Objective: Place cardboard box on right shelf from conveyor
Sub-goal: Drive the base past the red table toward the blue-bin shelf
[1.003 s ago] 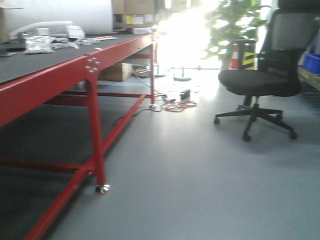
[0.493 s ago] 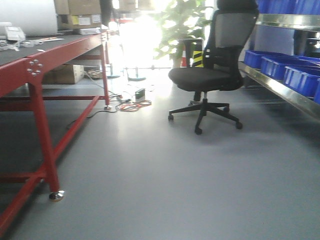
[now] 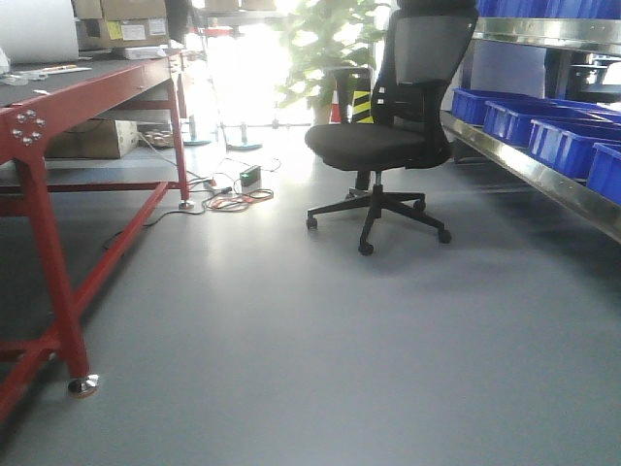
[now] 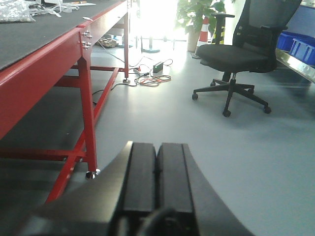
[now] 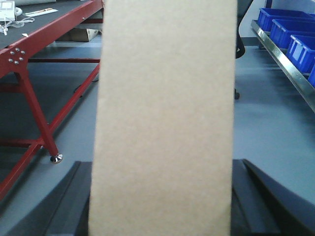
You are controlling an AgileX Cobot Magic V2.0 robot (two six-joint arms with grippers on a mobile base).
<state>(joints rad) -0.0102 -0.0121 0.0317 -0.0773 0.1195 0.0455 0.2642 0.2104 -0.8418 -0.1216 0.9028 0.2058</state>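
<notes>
- The cardboard box (image 5: pixel 165 113) stands up between the right gripper's (image 5: pixel 161 196) two black fingers (image 5: pixel 78 196), which squeeze its sides.
- The left gripper (image 4: pixel 156 169) is pressed closed with nothing in it.
- The right shelf (image 3: pixel 543 177) with blue bins (image 3: pixel 568 146) is on the right.
- A red workbench (image 3: pixel 58 102) is on the left, with a black chair (image 3: pixel 383 146) between them.

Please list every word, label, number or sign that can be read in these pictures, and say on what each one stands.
No text can be read.
Yellow and white labels on the small boxes at the far end of the red workbench: too blurred.
The cardboard box: plain face, no print.
</notes>
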